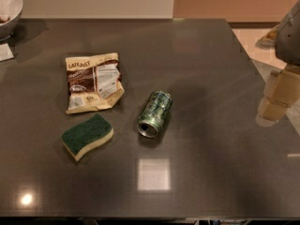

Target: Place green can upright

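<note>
The green can (155, 113) lies on its side near the middle of the dark table (206, 69). It is dark green with pale mottled print, and its silver top with the opening faces the front left. My gripper (277, 100) hangs at the right edge of the view, above the table's right side. It is well to the right of the can and apart from it, holding nothing that I can see.
A green-and-yellow wavy sponge (87, 136) lies left of the can. A brown and cream snack bag (93, 82) lies behind the sponge. A white bowl (8, 11) stands at the far left corner. The table's right edge runs diagonally beside my gripper.
</note>
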### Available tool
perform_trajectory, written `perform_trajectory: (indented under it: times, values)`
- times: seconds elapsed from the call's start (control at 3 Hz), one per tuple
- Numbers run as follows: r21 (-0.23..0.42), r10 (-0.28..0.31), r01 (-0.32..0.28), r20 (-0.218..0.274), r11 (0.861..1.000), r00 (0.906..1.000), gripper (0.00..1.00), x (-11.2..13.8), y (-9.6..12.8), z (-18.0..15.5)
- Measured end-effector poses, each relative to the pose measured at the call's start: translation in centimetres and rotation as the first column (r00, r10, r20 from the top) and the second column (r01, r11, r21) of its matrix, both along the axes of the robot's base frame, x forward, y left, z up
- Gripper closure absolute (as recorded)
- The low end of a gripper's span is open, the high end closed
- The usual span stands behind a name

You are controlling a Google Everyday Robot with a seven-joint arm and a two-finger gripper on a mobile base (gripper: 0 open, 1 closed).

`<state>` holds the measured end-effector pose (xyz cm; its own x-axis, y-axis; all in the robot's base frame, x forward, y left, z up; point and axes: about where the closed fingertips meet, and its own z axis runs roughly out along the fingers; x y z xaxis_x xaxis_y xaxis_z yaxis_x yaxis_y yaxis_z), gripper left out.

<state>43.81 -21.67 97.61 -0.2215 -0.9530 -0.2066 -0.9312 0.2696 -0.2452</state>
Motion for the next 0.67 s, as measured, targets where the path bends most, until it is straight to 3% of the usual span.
perform_trajectory:
  times: [0.67]
  values:
    - [-0.001, 0.016, -0.016, 0.004, 1.0, 0.9999, 0.0, 0.22, 0.21, 0.08]
